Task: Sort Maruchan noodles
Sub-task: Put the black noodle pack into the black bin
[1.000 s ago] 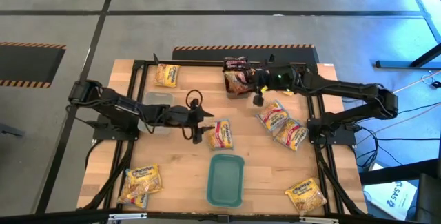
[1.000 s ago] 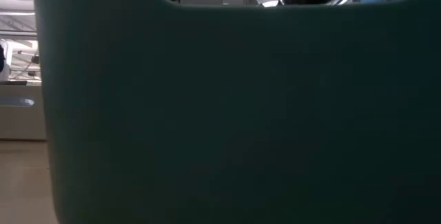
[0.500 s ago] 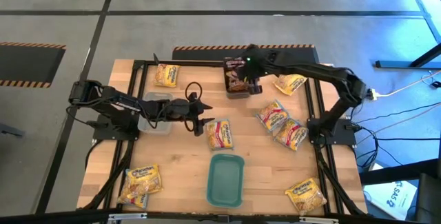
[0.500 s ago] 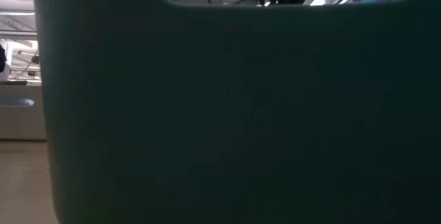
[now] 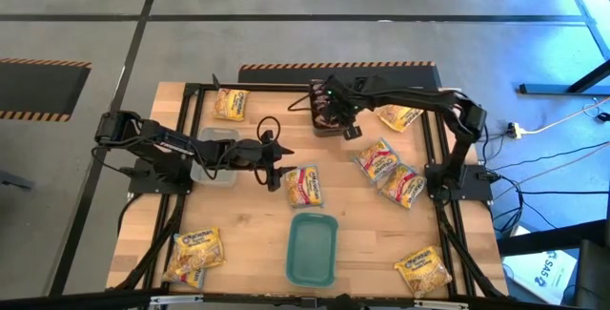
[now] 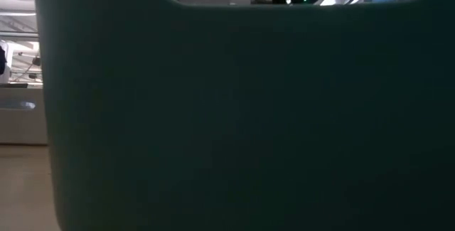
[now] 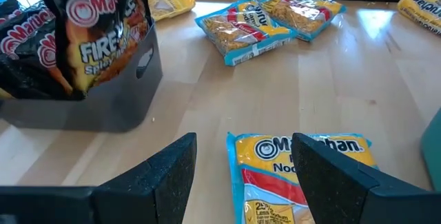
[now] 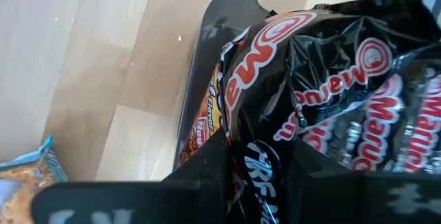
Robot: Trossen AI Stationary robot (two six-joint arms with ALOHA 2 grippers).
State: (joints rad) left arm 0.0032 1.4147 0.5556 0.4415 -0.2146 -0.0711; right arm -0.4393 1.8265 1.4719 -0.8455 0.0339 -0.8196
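My right fingers (image 8: 258, 165) pinch a dark packet (image 8: 324, 86) over the far tub (image 5: 327, 131); left fingers (image 7: 241, 176) open above a yellow packet (image 7: 300, 172).

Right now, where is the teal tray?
In the high view the teal tray sits near the table's front edge, centre, just below the yellow packet by the left hand.

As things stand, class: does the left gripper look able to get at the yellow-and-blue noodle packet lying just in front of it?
Probably yes. The left gripper is open, with the noodle packet flat on the table just ahead between its fingers, and nothing lies between them.
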